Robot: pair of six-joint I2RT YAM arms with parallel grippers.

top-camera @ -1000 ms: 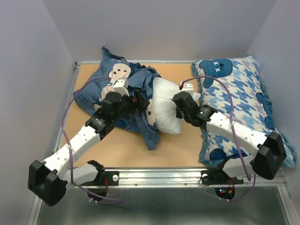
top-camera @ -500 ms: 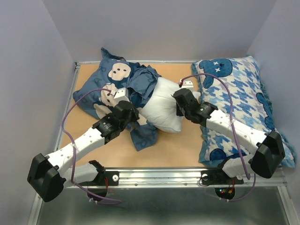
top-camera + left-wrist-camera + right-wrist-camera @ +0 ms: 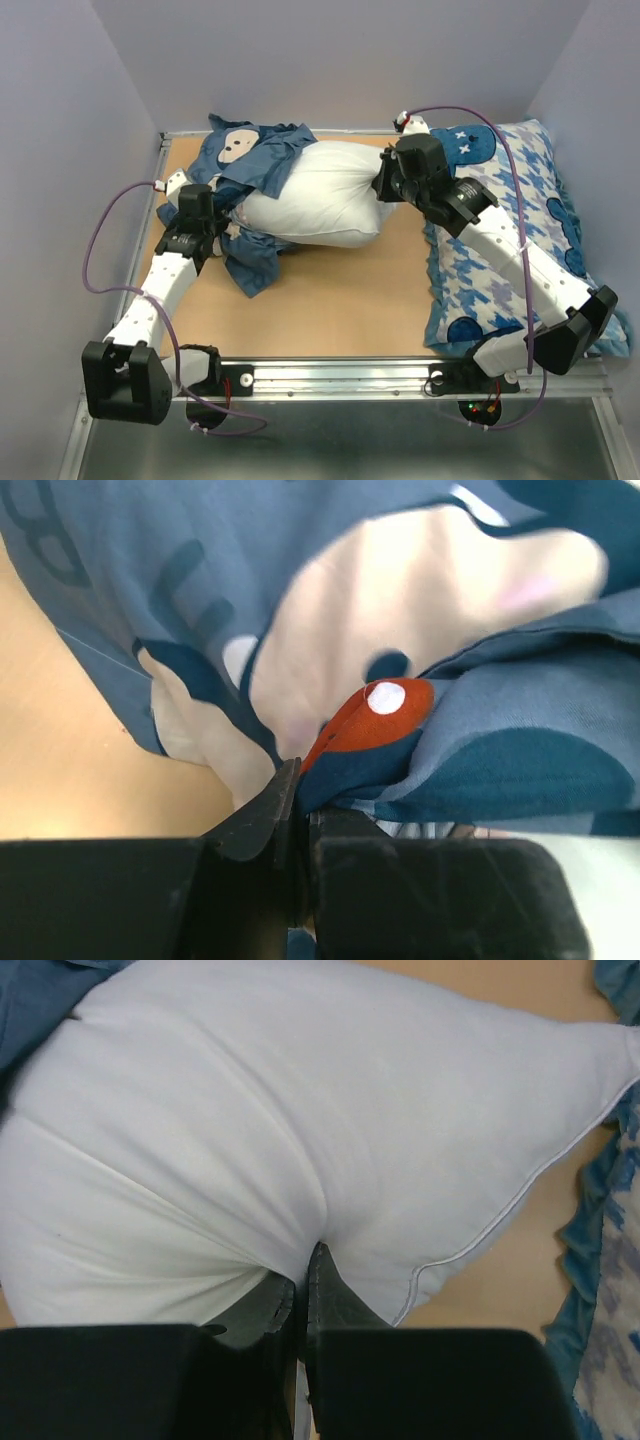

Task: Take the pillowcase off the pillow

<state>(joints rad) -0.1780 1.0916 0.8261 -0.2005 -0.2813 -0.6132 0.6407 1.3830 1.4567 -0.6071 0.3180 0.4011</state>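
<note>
The plain white pillow point(image 3: 315, 195) lies across the back middle of the table, its right end bare and its left end still inside the dark blue pillowcase point(image 3: 250, 165). My right gripper point(image 3: 385, 185) is shut on a pinch of the pillow's point(image 3: 300, 1130) white cover near its right corner. At the left, my left gripper point(image 3: 205, 232) is shut on a fold of the pillowcase point(image 3: 480, 770), with a cream face print and an orange patch just above the jaws. The pillowcase's loose edge trails onto the wood below the pillow.
A blue-and-white houndstooth pillow point(image 3: 510, 230) lies along the right side under my right arm. The tan table point(image 3: 350, 300) has a metal rail along its front edge point(image 3: 400, 372). Grey walls stand close at left, back and right.
My left gripper has shut on the pillowcase and drawn it left. My right gripper has carried the pillow's end up and back, so much more white pillow shows.
</note>
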